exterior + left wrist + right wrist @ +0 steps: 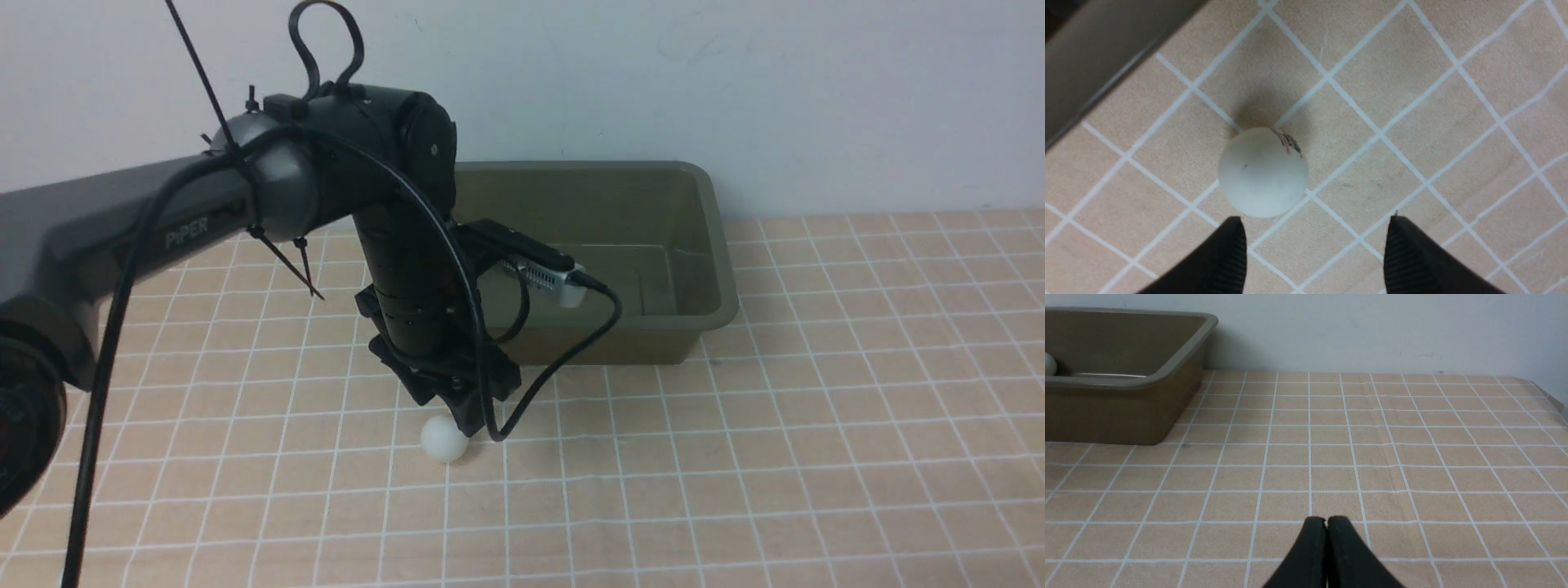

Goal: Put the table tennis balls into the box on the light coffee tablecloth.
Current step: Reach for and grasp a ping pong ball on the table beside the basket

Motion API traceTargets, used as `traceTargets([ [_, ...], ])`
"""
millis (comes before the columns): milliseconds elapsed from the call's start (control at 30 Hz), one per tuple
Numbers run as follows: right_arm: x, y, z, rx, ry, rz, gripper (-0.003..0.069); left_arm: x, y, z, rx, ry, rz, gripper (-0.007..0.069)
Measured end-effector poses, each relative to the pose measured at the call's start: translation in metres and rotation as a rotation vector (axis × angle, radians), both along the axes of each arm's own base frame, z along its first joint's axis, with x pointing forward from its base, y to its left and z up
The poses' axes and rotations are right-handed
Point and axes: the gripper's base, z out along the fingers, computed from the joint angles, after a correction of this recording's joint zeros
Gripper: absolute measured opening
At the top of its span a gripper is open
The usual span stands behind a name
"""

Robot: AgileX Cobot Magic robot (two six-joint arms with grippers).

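One white table tennis ball [444, 439] [1262, 171] with a small dark printed mark lies on the light coffee tablecloth [816, 408], in front of the olive-green box [686, 245]. My left gripper [463, 418] [1315, 220] hangs just over the cloth, open. The ball sits right before its fingertips [1231, 241], mostly in line with the gap, a little toward one finger. My right gripper [1326, 519] is shut on nothing, well above the cloth. Part of another white ball [1048, 363] shows inside the box [1180, 347].
The box stands at the back against the white wall [735, 82]. A corner of the box [1086, 49] lies close to the left gripper. The left arm's black cable [571, 359] loops down in front of the box's near wall.
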Motion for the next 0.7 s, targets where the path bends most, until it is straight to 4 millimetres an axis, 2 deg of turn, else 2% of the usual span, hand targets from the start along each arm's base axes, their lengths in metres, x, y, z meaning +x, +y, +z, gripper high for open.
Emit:
traceTargets([
  [200, 0.000, 0.000, 0.000, 0.000, 0.000, 0.000, -0.0016, 0.004, 0.000, -0.018, 0.066, 0.007, -0.007, 0.0373],
  [700, 0.000, 0.000, 0.000, 0.000, 0.000, 0.000, -0.0016, 0.011, -0.003, -0.044, 0.088, 0.012, -0.004, 0.0373],
])
